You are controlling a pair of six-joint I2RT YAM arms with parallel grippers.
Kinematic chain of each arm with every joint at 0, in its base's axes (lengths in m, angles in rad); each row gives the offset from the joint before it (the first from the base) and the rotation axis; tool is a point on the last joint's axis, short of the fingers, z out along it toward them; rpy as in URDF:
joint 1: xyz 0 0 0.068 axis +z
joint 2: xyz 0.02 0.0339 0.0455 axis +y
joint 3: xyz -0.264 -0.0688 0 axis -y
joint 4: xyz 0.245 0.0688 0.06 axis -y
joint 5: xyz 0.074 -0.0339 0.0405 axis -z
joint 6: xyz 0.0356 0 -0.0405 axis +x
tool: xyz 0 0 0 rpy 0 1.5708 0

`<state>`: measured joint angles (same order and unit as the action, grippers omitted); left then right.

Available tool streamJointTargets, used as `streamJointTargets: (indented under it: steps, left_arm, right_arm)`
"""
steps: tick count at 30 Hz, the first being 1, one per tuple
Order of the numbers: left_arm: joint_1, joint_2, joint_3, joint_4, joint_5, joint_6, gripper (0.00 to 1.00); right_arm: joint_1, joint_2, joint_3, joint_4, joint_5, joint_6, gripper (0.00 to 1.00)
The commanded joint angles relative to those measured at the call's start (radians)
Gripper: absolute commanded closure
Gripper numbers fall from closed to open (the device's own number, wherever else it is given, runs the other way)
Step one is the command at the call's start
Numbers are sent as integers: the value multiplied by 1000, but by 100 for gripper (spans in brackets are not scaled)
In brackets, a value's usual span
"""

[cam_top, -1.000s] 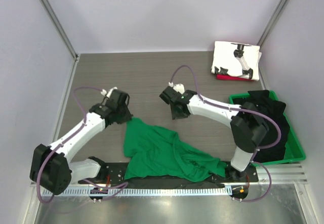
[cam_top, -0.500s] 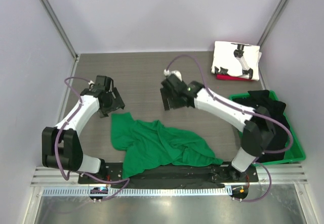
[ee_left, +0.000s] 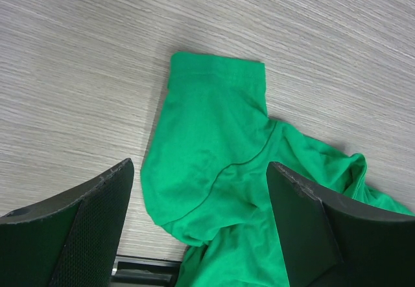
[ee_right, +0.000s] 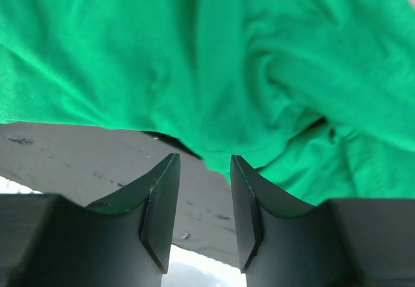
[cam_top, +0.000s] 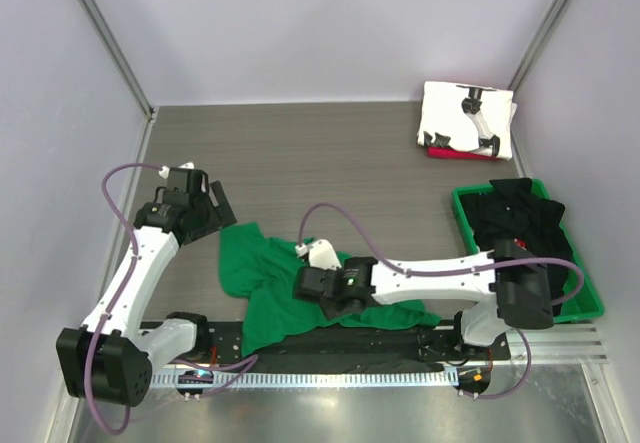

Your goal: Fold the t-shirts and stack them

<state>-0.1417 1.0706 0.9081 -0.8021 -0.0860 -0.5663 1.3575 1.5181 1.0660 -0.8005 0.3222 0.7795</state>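
Observation:
A bright green t-shirt [cam_top: 268, 263] lies crumpled at the front middle of the table, one sleeve [ee_left: 217, 86] spread out to the left. My left gripper [cam_top: 220, 207] hovers over that sleeve's end, open wide [ee_left: 200, 167], touching nothing. My right gripper [cam_top: 312, 289] is low over the shirt's middle, its jaws a little apart [ee_right: 204, 159], with the shirt's near edge [ee_right: 214, 154] at the fingertips but not pinched. A folded white t-shirt with black print [cam_top: 466, 115] lies on a red one [cam_top: 447, 153] at the back right. Black t-shirts [cam_top: 520, 228] fill the bin.
The rigid green plastic bin [cam_top: 584, 301] stands at the right edge. The black base plate [cam_top: 330, 343] runs along the near edge, and the shirt's hem overlaps it [ee_right: 84, 157]. Grey walls close the left, back and right sides.
My left gripper let go of the green shirt, opened and drew back to the left. The right arm swung from the table's middle down to the shirt near the front edge. The shirt's left sleeve now lies flat.

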Motion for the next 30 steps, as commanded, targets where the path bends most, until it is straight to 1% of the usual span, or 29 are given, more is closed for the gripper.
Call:
streamJointTargets:
  steps: [1, 2, 4, 6, 8, 10, 15, 24, 25, 28, 29, 30]
  left_arm:
    - [-2, -3, -6, 4, -3, 20, 16]
    - [-2, -1, -6, 6, -1, 20, 16]
    - [-6, 5, -5, 3, -1, 22, 17]
    - [-9, 0, -3, -2, -8, 22, 17]
    - [-15, -11, -6, 1, -14, 22, 17]
    - [-19, -18, -8, 3, -17, 20, 17]
    - [-24, -18, -8, 6, -12, 22, 17]
    - [-24, -20, -8, 7, -12, 23, 17]
    - [-24, -21, -8, 9, -11, 23, 17]
    - [-25, -18, -8, 7, -11, 23, 17]
    - [-25, -17, -8, 9, -11, 23, 17]
    - [-25, -17, -8, 7, -11, 23, 17]
  right_arm:
    - [80, 94, 121, -113, 132, 101, 58]
    - [95, 121, 147, -144, 179, 119, 58]
    - [130, 203, 212, -213, 202, 129, 58]
    - [146, 250, 247, -247, 228, 147, 58]
    - [157, 304, 256, -293, 253, 174, 56]
    - [155, 330, 253, -316, 267, 184, 54]
    - [157, 363, 278, -385, 321, 196, 53]
    - [155, 398, 304, -414, 359, 193, 50]
    - [157, 401, 302, -413, 359, 193, 51]
    - [155, 402, 296, -411, 365, 193, 56]
    - [157, 401, 293, -411, 370, 195, 62]
    - [155, 392, 293, -410, 373, 195, 65]
